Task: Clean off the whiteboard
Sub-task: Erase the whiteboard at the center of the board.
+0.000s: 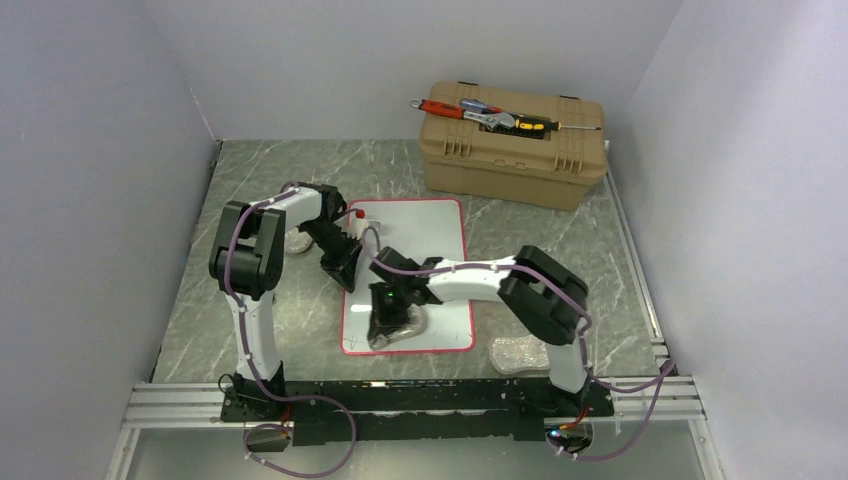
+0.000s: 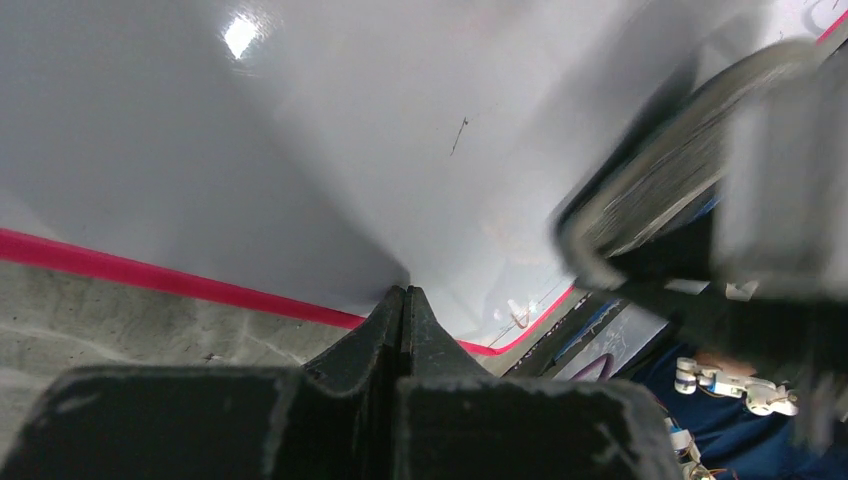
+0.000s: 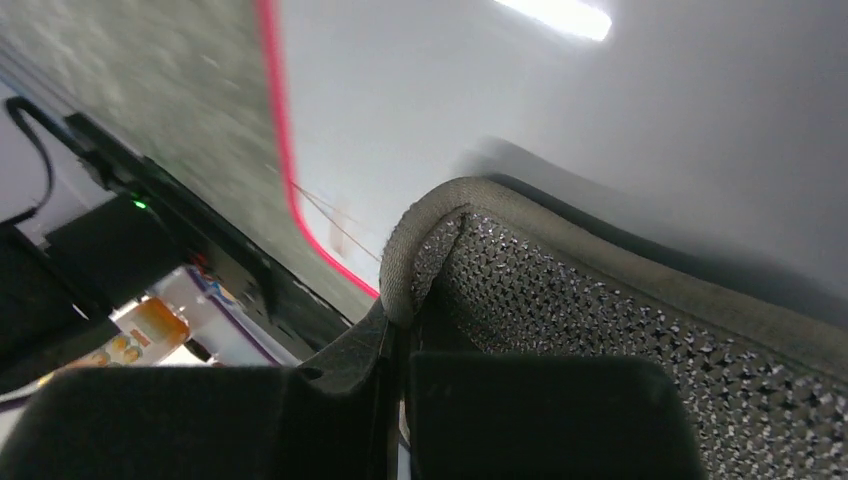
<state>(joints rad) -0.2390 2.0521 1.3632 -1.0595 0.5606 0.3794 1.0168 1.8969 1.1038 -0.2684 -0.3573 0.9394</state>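
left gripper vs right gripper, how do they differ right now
The left gripper is shut on nothing; the right gripper is shut on the edge of a grey mesh pad. The left gripper's tips sit just inside the left rim of the whiteboard; the right gripper is over its near end. Both are shut and low over the whiteboard.

It looked like a robotics lab: white partition walls [image 1: 100, 150] boxed a marbled table [image 1: 290, 170], left arm [image 1: 250, 255] and right arm [image 1: 540, 290] stood on aluminium rails [image 1: 175, 405], tools [image 1: 490, 115] topped a tan toolbox [image 1: 510, 165].
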